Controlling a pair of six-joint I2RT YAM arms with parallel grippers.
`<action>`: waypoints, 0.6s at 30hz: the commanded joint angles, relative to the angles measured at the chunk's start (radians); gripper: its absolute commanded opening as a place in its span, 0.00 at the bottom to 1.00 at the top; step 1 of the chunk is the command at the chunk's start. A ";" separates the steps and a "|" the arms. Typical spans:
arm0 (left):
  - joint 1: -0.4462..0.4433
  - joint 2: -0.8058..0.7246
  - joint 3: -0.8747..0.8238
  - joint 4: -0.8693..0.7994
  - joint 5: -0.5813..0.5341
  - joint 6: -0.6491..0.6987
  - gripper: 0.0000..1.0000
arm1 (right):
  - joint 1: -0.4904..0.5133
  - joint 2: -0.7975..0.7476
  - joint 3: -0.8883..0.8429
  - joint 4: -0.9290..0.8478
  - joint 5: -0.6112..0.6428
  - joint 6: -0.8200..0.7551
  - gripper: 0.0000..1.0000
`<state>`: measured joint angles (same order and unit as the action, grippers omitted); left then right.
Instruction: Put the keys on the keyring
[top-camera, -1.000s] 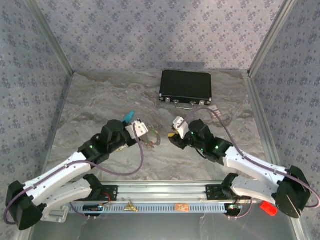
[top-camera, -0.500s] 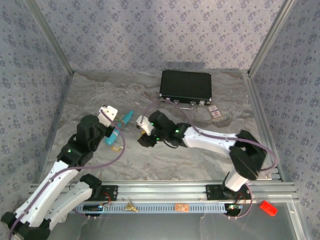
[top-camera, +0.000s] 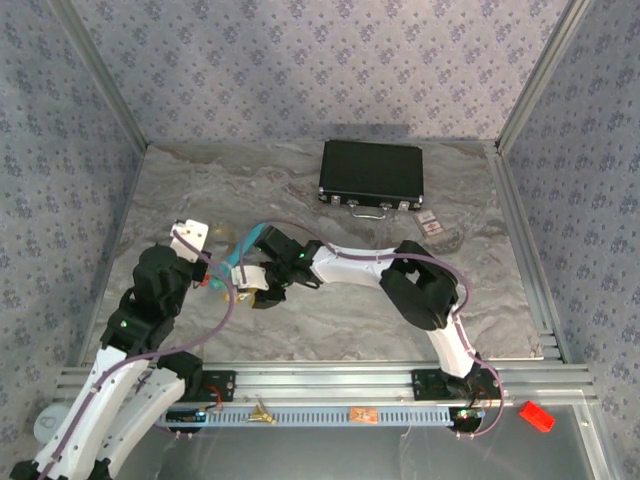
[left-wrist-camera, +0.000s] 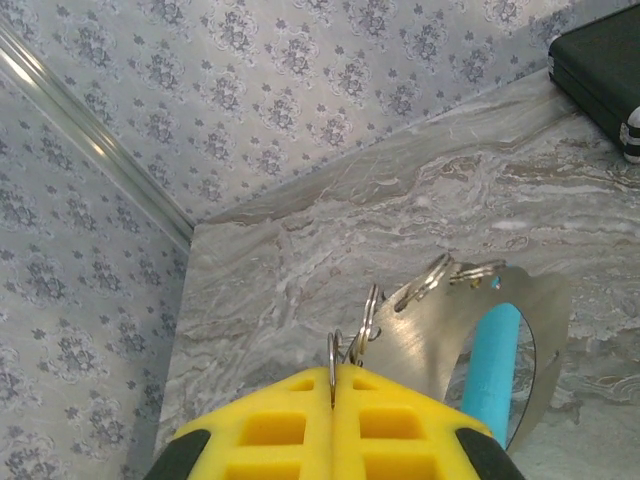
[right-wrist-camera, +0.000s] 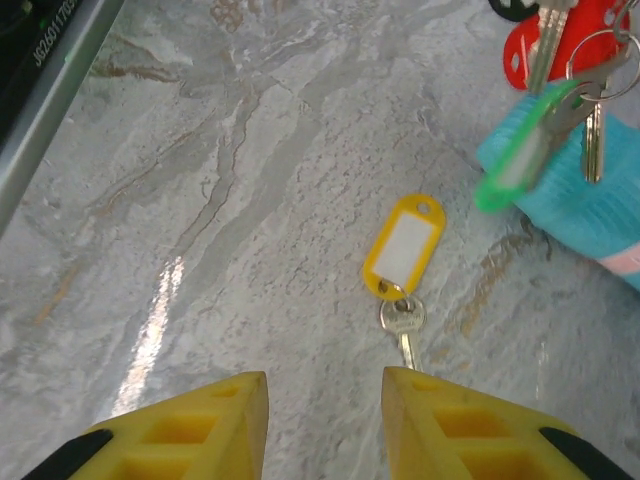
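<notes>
Drawn back left of the teal plastic tube (left-wrist-camera: 492, 365) since a second ago, left gripper (left-wrist-camera: 335, 380), pinched shut on the thin silver wire keyring (left-wrist-camera: 333, 348). Swung across beside that tube, right gripper (right-wrist-camera: 325, 385), parted and empty, over a small yellow-tagged brass key (right-wrist-camera: 403, 322): pickup likely next.

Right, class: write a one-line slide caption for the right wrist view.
Open right claw above the marble table, a yellow-tagged key lying just ahead of its fingertips.
</notes>
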<state>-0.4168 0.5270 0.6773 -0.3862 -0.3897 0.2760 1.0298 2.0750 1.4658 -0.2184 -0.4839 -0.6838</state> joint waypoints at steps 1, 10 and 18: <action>0.009 -0.022 -0.015 0.062 0.006 -0.040 0.00 | 0.003 0.058 0.059 -0.022 -0.047 -0.152 0.37; 0.012 -0.045 -0.026 0.061 0.018 -0.050 0.00 | 0.002 0.177 0.182 -0.016 0.008 -0.124 0.38; 0.012 -0.056 -0.030 0.060 0.024 -0.053 0.00 | 0.009 0.229 0.259 -0.081 0.004 -0.134 0.33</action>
<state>-0.4114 0.4847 0.6373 -0.3855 -0.3779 0.2409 1.0328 2.2738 1.6714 -0.2428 -0.4824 -0.7952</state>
